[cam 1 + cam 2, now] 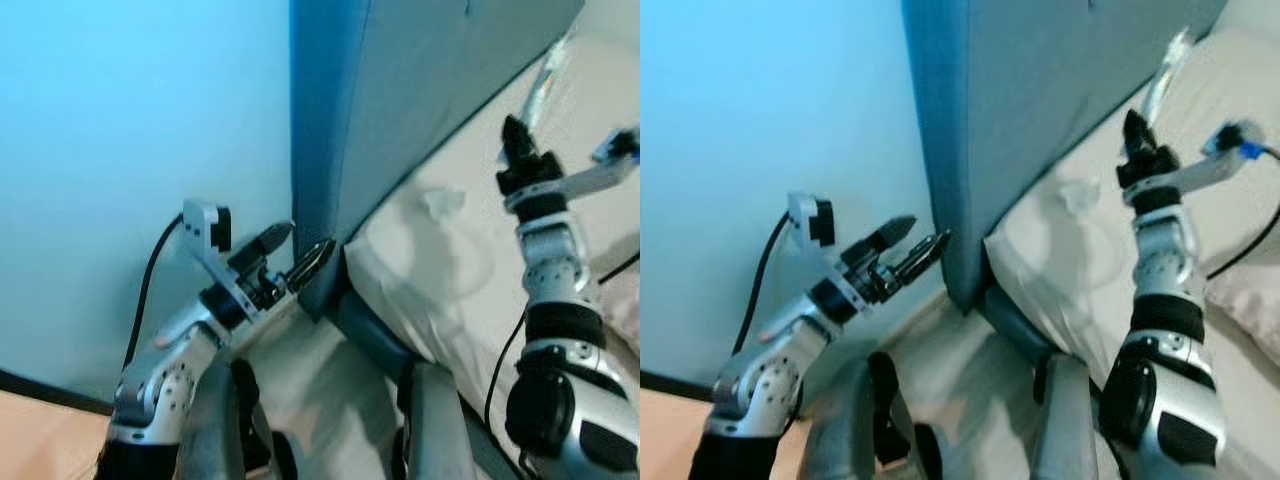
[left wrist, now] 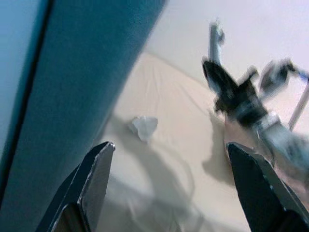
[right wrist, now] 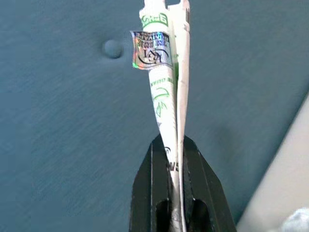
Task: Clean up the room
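Item: my right tool (image 3: 175, 159), pinched on a thin wrapper (image 3: 166, 63) standing above its tips; left tool (image 2: 169, 188) wide, crumpled tissue (image 2: 143, 126) ahead on the bed (image 2: 164, 96); risk: wrapper slipping free.

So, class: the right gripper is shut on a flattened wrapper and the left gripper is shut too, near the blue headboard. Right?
Not quite. The left gripper is open: the left wrist view shows its fingers spread wide apart. The right gripper is shut on the wrapper, and the left is near the headboard.

One flattened wrapper (image 3: 166, 87), one crumpled wad (image 2: 143, 127), one headboard (image 1: 420, 90), one mattress (image 1: 470, 300), two grippers.
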Controlling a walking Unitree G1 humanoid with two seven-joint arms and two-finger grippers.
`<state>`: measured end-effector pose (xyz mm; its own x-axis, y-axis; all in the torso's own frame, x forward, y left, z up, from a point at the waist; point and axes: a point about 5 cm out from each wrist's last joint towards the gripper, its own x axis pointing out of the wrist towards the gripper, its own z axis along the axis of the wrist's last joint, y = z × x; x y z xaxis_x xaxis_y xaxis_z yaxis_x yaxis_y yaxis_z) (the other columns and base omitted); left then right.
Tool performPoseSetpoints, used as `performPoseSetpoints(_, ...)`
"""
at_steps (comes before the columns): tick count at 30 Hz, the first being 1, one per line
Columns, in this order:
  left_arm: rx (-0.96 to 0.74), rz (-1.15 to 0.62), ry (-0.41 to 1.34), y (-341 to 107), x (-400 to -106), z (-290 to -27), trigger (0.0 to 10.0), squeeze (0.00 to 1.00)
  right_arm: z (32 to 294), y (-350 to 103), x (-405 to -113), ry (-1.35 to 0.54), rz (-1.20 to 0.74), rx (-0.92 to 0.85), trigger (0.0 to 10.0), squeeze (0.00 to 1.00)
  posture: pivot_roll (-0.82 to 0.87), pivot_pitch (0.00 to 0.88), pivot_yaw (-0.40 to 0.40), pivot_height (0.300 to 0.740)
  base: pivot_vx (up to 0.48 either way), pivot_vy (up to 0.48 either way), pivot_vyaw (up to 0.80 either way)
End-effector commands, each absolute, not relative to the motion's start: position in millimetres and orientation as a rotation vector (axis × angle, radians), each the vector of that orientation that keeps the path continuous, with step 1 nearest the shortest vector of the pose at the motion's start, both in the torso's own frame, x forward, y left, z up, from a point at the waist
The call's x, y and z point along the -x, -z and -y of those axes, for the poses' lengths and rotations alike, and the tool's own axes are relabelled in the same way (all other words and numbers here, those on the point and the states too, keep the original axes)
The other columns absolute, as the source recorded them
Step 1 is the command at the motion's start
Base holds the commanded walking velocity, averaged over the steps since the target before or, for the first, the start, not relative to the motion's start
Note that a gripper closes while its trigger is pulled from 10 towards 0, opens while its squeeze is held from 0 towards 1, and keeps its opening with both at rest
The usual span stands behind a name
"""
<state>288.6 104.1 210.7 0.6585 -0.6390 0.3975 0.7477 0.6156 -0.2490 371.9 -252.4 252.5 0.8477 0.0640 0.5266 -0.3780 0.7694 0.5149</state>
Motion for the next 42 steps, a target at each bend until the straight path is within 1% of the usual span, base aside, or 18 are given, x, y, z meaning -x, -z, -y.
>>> performPoseSetpoints(1,0.450,0.246,0.801,-204,-289,-104,10.0,0.00,252,-254,-369,-0.272,0.523,-0.655,0.0,0.00,0.02,0.137,0.033,0.491,0.000,0.000,0.00)
performPoseSetpoints(10,0.467,0.248,0.804,-202,-295,-103,10.0,0.00,249,-252,-363,-0.274,0.521,-0.660,0.0,0.00,0.02,0.130,0.032,0.521,0.000,0.000,0.00)
performPoseSetpoints(11,0.485,0.233,0.802,-199,-300,-98,10.0,0.00,240,-238,-359,-0.292,0.486,-0.668,0.0,0.00,-0.01,0.091,0.034,0.526,0.000,0.000,0.00)
performPoseSetpoints(12,0.485,0.233,0.802,-199,-300,-98,10.0,0.00,240,-238,-359,-0.292,0.486,-0.668,0.0,0.00,-0.01,0.091,0.034,0.526,0.000,0.000,0.00)
performPoseSetpoints(13,0.492,0.203,0.816,-192,-304,-89,10.0,0.00,230,-217,-359,-0.280,0.398,-0.623,0.0,0.00,-0.04,0.065,0.035,0.531,0.000,0.000,0.00)
performPoseSetpoints(14,0.492,0.203,0.816,-192,-304,-89,10.0,0.00,230,-217,-359,-0.280,0.398,-0.623,0.0,0.00,-0.04,0.065,0.035,0.531,0.000,0.000,0.00)
performPoseSetpoints(15,0.489,0.161,0.860,-183,-304,-80,10.0,0.00,224,-192,-360,-0.234,0.278,-0.561,0.0,0.00,-0.05,0.065,0.033,0.531,0.000,0.000,0.00)
performPoseSetpoints(16,0.484,0.130,0.897,-177,-301,-73,10.0,0.00,221,-174,-359,-0.206,0.199,-0.522,0.0,0.00,-0.04,0.067,0.033,0.531,0.000,0.000,0.00)
performPoseSetpoints(17,0.484,0.130,0.897,-177,-301,-73,10.0,0.00,221,-174,-359,-0.206,0.199,-0.522,0.0,0.00,-0.04,0.067,0.033,0.531,0.000,0.000,0.00)
performPoseSetpoints(18,0.481,0.106,0.930,-172,-298,-70,10.0,0.00,220,-163,-357,-0.183,0.148,-0.495,0.0,0.00,-0.04,0.068,0.034,0.536,0.000,0.000,0.00)
performPoseSetpoints(21,0.478,0.077,0.965,-165,-293,-68,10.0,0.00,219,-155,-353,-0.167,0.115,-0.493,0.0,0.00,-0.05,0.072,0.035,0.546,0.000,0.000,0.00)
performPoseSetpoints(32,0.468,0.043,0.970,-156,-291,-68,10.0,0.00,214,-148,-350,-0.172,0.080,-0.492,0.0,0.00,-0.05,0.074,0.030,0.566,0.000,0.000,0.00)
performPoseSetpoints(42,0.449,0.005,1.003,-139,-288,-67,10.0,0.00,207,-132,-346,-0.157,0.015,-0.465,0.0,0.00,-0.06,0.073,0.026,0.591,0.000,0.000,0.00)
